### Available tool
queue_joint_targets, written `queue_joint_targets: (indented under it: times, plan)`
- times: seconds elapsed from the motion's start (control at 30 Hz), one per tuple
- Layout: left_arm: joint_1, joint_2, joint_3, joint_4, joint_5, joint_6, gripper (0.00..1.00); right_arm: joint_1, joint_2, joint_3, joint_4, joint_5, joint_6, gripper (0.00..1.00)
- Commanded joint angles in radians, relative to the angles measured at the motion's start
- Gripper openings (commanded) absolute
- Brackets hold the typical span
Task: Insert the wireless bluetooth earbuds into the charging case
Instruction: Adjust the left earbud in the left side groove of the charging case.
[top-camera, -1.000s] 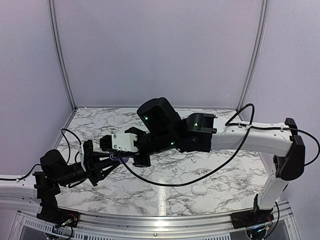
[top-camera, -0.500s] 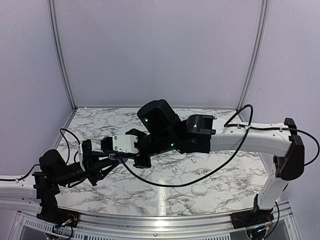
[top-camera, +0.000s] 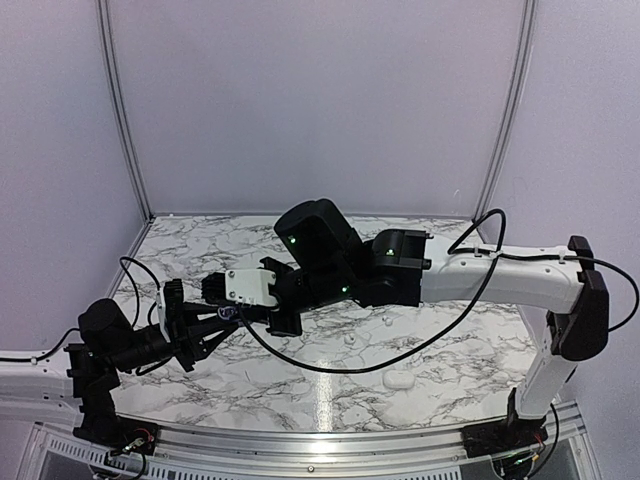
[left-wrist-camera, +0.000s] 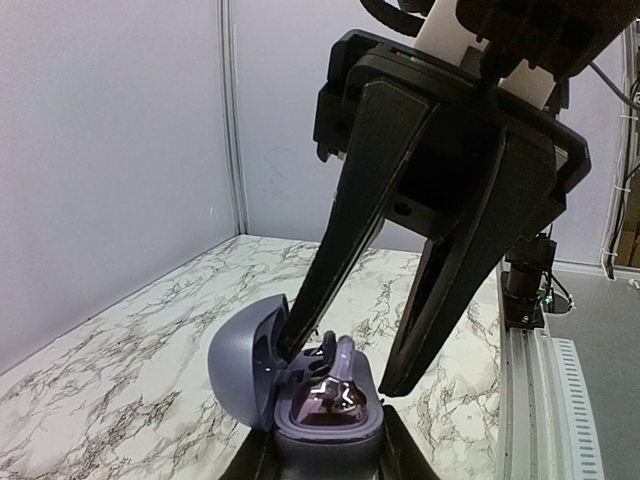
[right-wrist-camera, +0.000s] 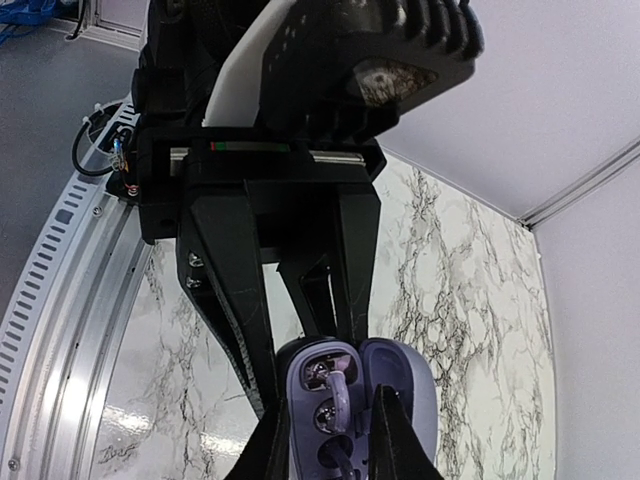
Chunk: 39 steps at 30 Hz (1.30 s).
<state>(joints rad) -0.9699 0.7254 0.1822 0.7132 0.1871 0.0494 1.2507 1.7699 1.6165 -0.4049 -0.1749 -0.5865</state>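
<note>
Left jaws: closed on the charging case (left-wrist-camera: 325, 432), pinching its lower body from both sides and holding it up off the surface (left-wrist-camera: 120, 390), over the near left part.
Right jaws: part open and gripping nothing. They point down into the case from above, and the fingertips (left-wrist-camera: 395, 378) stand either side of the bud with a gap showing.
Case: lid (left-wrist-camera: 240, 368) swung open and back, cavity facing up.
Earbud: one earbud (left-wrist-camera: 337, 382), translucent purplish grey, sits in the case between those fingertips, its stem upward. Whether it is fully home I cannot tell.
Second well: too small and shaded in the right wrist view to tell if it is filled.
Elsewhere: a pale pebble-shaped item (top-camera: 400, 380) lies on the surface at the near right, well apart from both jaws. What it is I cannot tell.
Handling, bud: probably very light, hard, smooth and rounded, so apt to slip out of a pinch. It is best taken across the stem or its flatter sides with a gentle squeeze.
Handling, case: stiff and glossy. A hold low on the body, clear of hinge and lid, looks right.
Risk: a nudge from a fingertip could tip the bud out or push the lid shut.
</note>
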Motion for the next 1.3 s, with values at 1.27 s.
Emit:
queue_joint_targets:
  times: [1.27]
  plan:
    - [-0.007,0.015,0.012,0.045,0.043,0.018,0.0,-0.007,0.029,0.037,0.023,0.003,0.01,0.0]
